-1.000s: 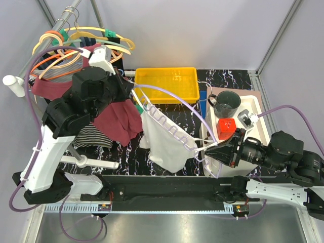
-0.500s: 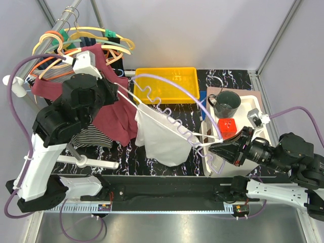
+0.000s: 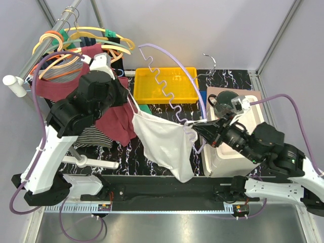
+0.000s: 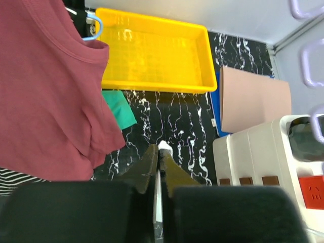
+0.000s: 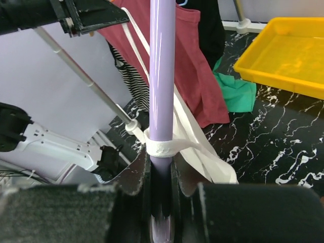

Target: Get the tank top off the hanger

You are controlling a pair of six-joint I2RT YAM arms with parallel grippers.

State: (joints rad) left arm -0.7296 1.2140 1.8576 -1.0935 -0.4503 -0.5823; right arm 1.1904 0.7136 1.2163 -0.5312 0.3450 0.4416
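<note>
Pinching top (image 3: 164, 139) with left tool (image 3: 129, 100), clamping hanger (image 5: 162, 76) with right tool (image 5: 162, 169). Expect light, limp, snag-prone cloth; hold near shoulder, not body.

A yellow tray (image 3: 152, 99) sits at the middle of the table's far edge, with a green cloth (image 4: 117, 109) just before it. A maroon shirt (image 3: 119, 121) and a striped garment (image 3: 91, 137) hang over the left side. A white bin (image 3: 223, 157) stands toward the right edge, a dark mug (image 3: 223, 98) at its far end.
</note>
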